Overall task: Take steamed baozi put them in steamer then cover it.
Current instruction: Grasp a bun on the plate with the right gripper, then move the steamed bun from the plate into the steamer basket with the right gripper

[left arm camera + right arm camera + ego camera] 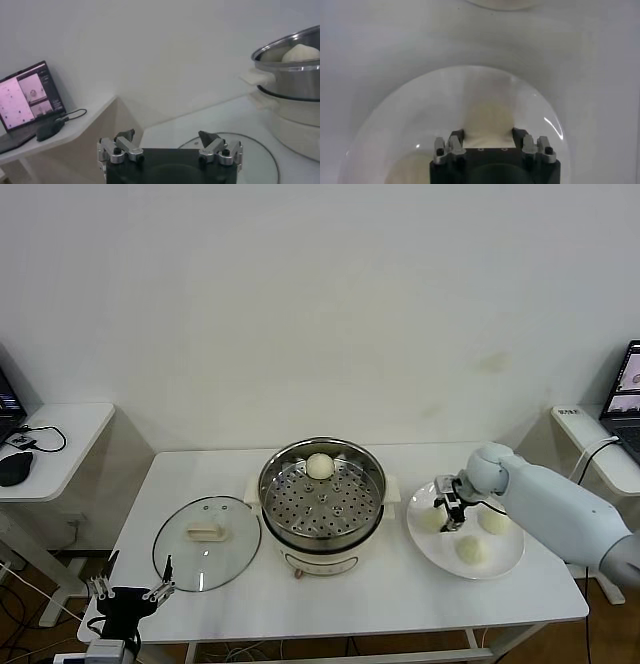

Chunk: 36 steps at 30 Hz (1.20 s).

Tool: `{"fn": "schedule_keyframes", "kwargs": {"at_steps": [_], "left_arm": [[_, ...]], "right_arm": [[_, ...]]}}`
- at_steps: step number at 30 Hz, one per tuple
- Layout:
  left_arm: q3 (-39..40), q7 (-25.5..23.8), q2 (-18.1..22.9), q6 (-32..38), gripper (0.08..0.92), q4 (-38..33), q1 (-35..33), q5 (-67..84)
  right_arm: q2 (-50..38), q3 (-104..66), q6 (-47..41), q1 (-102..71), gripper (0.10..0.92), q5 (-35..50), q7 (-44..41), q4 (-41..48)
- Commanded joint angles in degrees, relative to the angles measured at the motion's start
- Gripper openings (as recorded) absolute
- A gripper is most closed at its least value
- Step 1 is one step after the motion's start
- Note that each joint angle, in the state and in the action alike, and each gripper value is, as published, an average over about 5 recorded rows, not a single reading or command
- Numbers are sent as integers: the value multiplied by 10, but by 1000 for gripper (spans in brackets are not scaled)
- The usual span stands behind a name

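White surface (400,604): carries all the task items. The steamer (322,500) stands at its centre, a steel basket on a cream pot base. One bun (319,466) lies inside, at the far side of the perforated floor. The glass lid (206,542) lies flat on the surface just left of the steamer, handle up, clear of the basket rim.

White plate (508,556): sits just right of the steamer. Three buns rest on it: one at the near edge (469,550), one toward the right (494,521), and one on the left side (432,518).

Right pincer (452,506): lowered over the left side of the plate. The wrist view shows its fingers (454,141) set apart on either side of that left bun (489,121), straddling it; whether they press on it cannot be told.

Left pincer (130,591): held well above the front left corner of the surface, near the lid, fingers (212,140) spread wide and empty.
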State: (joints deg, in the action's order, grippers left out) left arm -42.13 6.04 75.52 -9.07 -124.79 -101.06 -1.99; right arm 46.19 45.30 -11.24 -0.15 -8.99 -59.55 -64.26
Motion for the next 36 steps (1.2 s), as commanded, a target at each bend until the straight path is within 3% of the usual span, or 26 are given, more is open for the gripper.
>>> {"fn": "schedule_keyframes", "kwargs": {"at_steps": [1,9,14,25,36], "left_arm": [[0,0,-1,0,823,-1,0,0],[6,-1,-10,0,823,-4,5,0],[10,-2,-16,-2,823,-11,9,0],[23,-4,-22,-6,823,-11,17,-1],[9,-4,-23,-6,823,-6,25,9]], "right_arm": [[-40,15,-3,77,600,37,-16,-46],[-96,96,-28,215,602,118,-13,-125],[-80,165,-47,324,602,186,-7,-159],[76,219,-120,391,614,322,38,-178],[265,239,-190,322,619,367,81,-96]]}}
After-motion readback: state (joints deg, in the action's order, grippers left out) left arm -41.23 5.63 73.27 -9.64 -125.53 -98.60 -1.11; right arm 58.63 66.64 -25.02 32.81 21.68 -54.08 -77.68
